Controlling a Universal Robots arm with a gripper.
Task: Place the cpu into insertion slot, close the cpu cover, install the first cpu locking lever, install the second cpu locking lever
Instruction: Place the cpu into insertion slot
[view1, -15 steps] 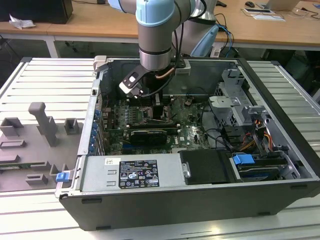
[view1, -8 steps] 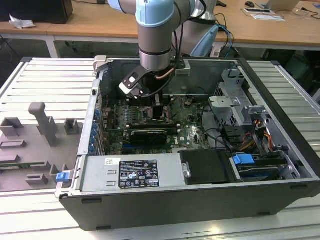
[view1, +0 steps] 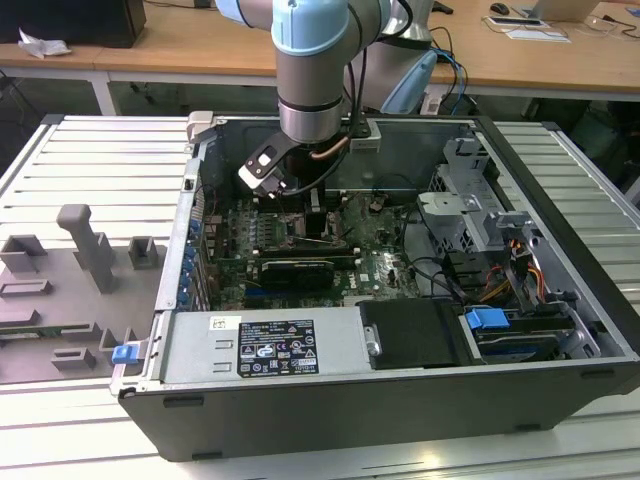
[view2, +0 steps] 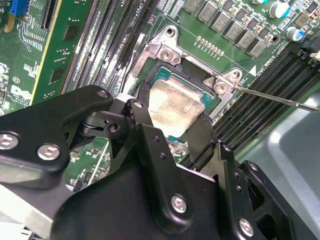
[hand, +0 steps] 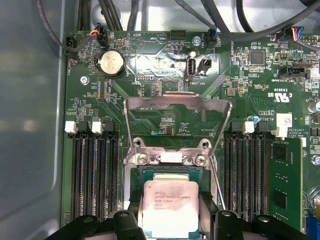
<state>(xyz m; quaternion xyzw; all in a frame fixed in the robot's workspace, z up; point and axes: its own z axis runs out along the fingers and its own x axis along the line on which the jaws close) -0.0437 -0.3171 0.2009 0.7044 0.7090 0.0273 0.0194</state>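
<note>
In both wrist views the cpu (hand: 171, 205) (view2: 176, 102), a pale silvery square chip, sits level over the insertion slot (hand: 150, 171), whose dark frame shows around it. My gripper (view2: 172, 120) is shut on the cpu, a black finger (view2: 142, 107) against each of two opposite edges. The cpu cover (hand: 177, 102) stands raised on its hinge beyond the socket. A thin wire locking lever (view2: 280, 98) juts out beside the socket. In the exterior view the gripper (view1: 312, 212) reaches down into the open computer case.
Black memory slots (hand: 95, 170) flank the socket on both sides, with a green module (hand: 286, 185) in one. A coin battery (hand: 110, 63) and cables lie beyond the cover. The case holds a power supply (view1: 270, 345), a drive cage (view1: 470, 215) and a black card (view1: 298, 270).
</note>
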